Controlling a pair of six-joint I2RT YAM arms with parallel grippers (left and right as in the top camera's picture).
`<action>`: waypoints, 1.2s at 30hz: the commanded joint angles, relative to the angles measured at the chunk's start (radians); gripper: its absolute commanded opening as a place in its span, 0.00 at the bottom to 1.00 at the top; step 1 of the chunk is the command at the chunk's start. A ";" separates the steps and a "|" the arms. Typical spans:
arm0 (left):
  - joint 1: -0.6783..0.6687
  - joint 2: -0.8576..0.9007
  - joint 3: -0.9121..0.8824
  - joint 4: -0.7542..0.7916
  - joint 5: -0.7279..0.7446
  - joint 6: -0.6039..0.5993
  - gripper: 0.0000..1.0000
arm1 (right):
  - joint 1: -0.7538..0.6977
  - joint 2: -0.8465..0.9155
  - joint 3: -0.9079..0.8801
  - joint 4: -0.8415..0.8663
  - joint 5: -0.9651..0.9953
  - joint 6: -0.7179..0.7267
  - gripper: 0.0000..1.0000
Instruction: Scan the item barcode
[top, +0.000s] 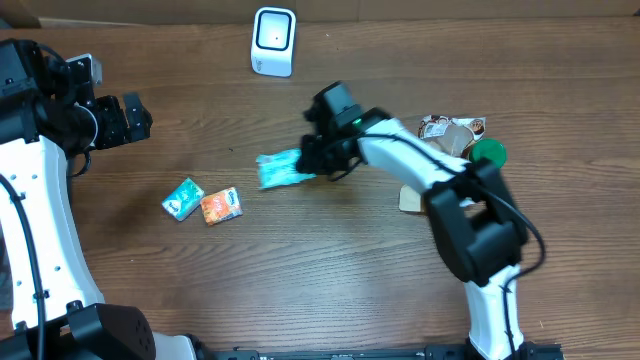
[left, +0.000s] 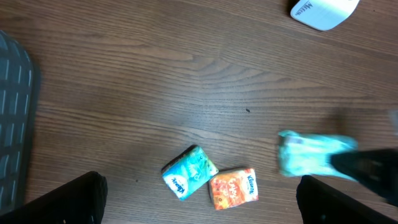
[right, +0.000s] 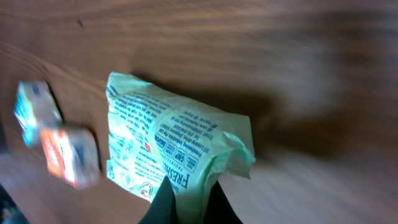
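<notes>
Pinching one crinkled edge of the pale green wipes packet (right: 161, 143), the right claw (right: 186, 208) is clenched on its film. The packet seems to hang just off the wooden tabletop (top: 350, 290), mid-table, well short of the white scanner (top: 273, 41). It looks light, soft and floppy, probably slippery, so an edge hold may let it sag. The left claw (top: 138, 118) stands released, well apart, beyond two small tissue packs (top: 221, 205).

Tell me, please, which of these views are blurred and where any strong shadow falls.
Overhead: sharp except for the blurred right arm, evenly lit, no glare. Left wrist: the pale green packet is smeared, the two small tissue packs crisp. Right wrist: the packet's print is legible, those packs and the table blurred, a dark shadow beside the packet.
</notes>
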 joint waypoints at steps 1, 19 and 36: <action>-0.002 -0.008 -0.002 0.003 0.005 0.027 1.00 | -0.002 -0.089 -0.002 -0.089 0.029 -0.126 0.04; -0.002 -0.008 -0.002 0.003 0.005 0.027 1.00 | -0.015 -0.075 -0.002 -0.184 0.092 -0.156 0.31; -0.002 -0.008 -0.002 0.003 0.005 0.027 1.00 | -0.065 -0.085 0.048 -0.245 0.087 -0.312 0.54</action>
